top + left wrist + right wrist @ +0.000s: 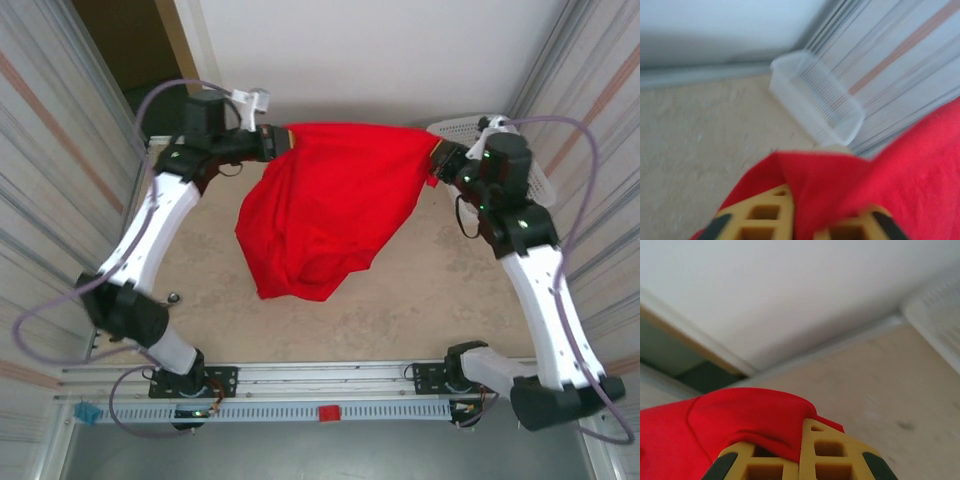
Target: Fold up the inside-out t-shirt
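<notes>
Fingers (pixel 765 220) of the left gripper (pixel 274 141), yellow, pinch red cloth at upper centre-left of the top view. The right gripper (pixel 438 158), at upper right, is clamped on the opposite corner, a fold caught between its 2 jaws. The shirt (pixel 325 205) spans both grippers, upper edge taut, bulk sagging toward the table (pixel 420 300) at frame centre. A white basket (pixel 455 128) sits just behind the right gripper, upper right.
</notes>
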Available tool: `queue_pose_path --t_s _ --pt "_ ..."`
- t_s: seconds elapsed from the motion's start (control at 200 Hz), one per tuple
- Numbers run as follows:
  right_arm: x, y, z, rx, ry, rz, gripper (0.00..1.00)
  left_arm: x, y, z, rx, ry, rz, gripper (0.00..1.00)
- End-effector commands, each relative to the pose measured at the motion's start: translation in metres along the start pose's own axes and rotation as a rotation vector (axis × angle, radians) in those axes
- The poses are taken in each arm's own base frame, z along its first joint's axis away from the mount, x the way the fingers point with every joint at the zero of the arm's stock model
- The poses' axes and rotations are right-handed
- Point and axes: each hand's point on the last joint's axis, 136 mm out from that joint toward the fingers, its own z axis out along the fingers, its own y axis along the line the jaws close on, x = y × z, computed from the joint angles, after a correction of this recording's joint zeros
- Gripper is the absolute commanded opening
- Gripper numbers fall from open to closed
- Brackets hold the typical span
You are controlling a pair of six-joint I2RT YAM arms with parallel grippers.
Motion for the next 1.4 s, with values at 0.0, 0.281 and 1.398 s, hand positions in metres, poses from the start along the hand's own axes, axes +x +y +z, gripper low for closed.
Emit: queue_pose_path --t_s 0.0,0.281,1.398 --pt "0.034 -0.066 0.058 0.163 0.098 0.097 0.0 0.023 0.032 0.018 -0.067 0.082 -0.047 0.36" --pt "0.083 -0.089 0.114 0.239 0.301 -0.006 0.67 0.057 0.047 0.0 -0.178 0.079 -0.1 0.65" --pt "0.307 0.088 0.076 -0.344 0.855 -0.32 0.0 0.217 0.074 -0.011 -0.481 0.132 -0.14 0.77"
